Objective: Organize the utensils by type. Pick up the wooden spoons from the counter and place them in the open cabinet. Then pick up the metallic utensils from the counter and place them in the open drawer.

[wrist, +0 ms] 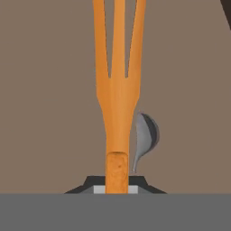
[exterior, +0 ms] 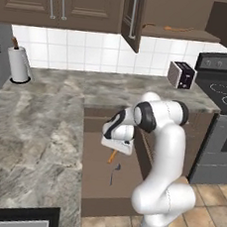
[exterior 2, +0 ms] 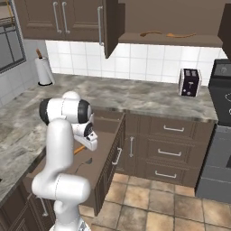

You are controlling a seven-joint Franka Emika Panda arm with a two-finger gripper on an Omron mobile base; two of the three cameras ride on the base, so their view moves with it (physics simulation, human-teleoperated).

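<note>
One slim orange three-pronged fork (wrist: 118, 81) is pinched near its neck in my hand (wrist: 117, 188), prongs pointing out over the brown open drawer (exterior: 96, 176), just beside the thin grey metal spoon (wrist: 145, 135) lying inside.

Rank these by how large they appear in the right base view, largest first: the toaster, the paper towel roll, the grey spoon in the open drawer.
1. The toaster and the paper towel roll look about alike; the roll stands farther back, so I won't rank them.
2. The grey spoon in the open drawer appears clearly smallest, thin and short.
</note>
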